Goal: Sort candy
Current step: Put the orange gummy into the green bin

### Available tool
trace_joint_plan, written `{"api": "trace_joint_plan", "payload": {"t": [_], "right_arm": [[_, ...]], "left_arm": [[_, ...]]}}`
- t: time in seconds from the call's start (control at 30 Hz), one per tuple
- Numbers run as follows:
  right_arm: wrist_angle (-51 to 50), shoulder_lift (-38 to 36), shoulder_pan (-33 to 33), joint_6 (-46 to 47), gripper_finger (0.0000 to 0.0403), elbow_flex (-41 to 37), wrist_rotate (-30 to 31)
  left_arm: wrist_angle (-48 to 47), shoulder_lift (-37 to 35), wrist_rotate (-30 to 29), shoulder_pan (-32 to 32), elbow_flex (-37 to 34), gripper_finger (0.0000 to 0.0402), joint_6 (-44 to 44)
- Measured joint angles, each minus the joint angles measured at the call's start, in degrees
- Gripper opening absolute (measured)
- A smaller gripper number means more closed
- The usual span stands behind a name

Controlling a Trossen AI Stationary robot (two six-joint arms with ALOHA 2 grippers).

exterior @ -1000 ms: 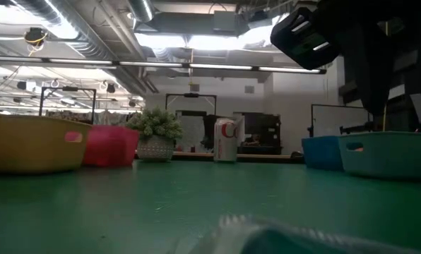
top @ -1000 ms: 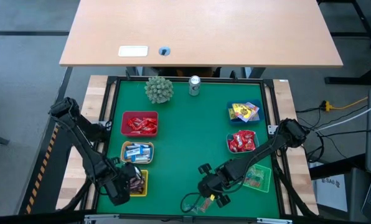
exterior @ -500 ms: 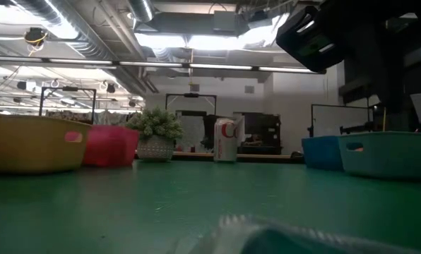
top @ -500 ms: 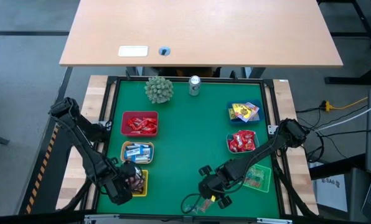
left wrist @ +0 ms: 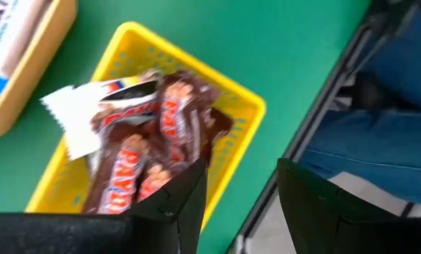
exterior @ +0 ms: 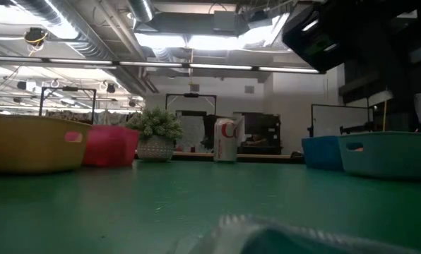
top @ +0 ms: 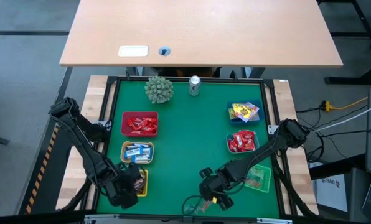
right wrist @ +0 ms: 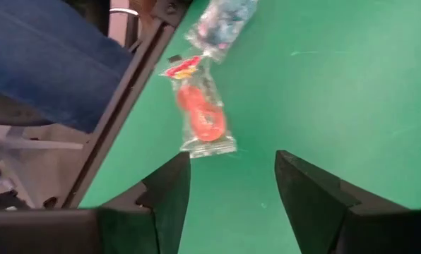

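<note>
High view: I see the left gripper [top: 131, 184] hanging over the yellow basket [top: 139, 181] at the near-left corner of the green mat [top: 188, 143]. Brown-wrapped candy [top: 137, 180] lies in that basket. Other baskets hold sorted sweets: a red basket [top: 139, 124] with red pieces, an orange basket [top: 137, 152] with blue-white pieces, a blue basket [top: 244, 112] with yellow pieces, a light blue basket with red pieces [top: 242, 142] on the right, and a teal basket [top: 259, 177] partly under the right arm. The right gripper [top: 211, 198] sits low at the near edge of the mat, mid-table. A spiky green potted plant and a silver can [top: 195, 85] stand at the far edge.

Low view: the yellow basket's wall [exterior: 28, 144], a red basket [exterior: 110, 145], the green plant [exterior: 155, 132], the can [exterior: 225, 139] and the teal basket [exterior: 390, 154] line up across the mat. A dark arm part fills the upper right; no fingertips show here.

Left wrist view: my left fingers [left wrist: 179, 197] stand apart, nothing between them, just above the yellow basket [left wrist: 239, 120] of brown candy bars [left wrist: 161, 144]. A person's blue trouser leg [left wrist: 380, 134] shows beyond the table edge.

Right wrist view: the right fingers [right wrist: 164, 190] are spread, holding nothing. A clear-wrapped red candy [right wrist: 202, 116] lies flat on the mat just ahead of them, with a bluish wrapped piece [right wrist: 221, 21] beyond, near the frame.
</note>
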Motion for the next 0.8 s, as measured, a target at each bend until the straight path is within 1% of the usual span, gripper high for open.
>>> {"api": "trace_joint_plan", "payload": {"t": [0.27,0.43,0.6,0.8], "right_arm": [[1.75,0.00,3.99,-0.11,0.0207,0.00,-0.25],[1.73,0.02,5.86,-0.72,0.0207,0.00,4.75],[2.93,0.98,6.23,-3.48,0.0207,-0.04,8.10],[7.56,3.76,6.17,-3.68,0.0207,-0.04,8.41]], "left_arm": [[5.35,0.00,-0.77,0.00,0.00,0.0156,0.01],[8.32,0.00,-0.79,0.00,0.00,0.0156,0.00],[11.86,0.00,-1.17,0.00,0.00,0.0156,0.01],[13.68,0.00,-4.98,0.00,0.00,0.0156,0.02]]}}
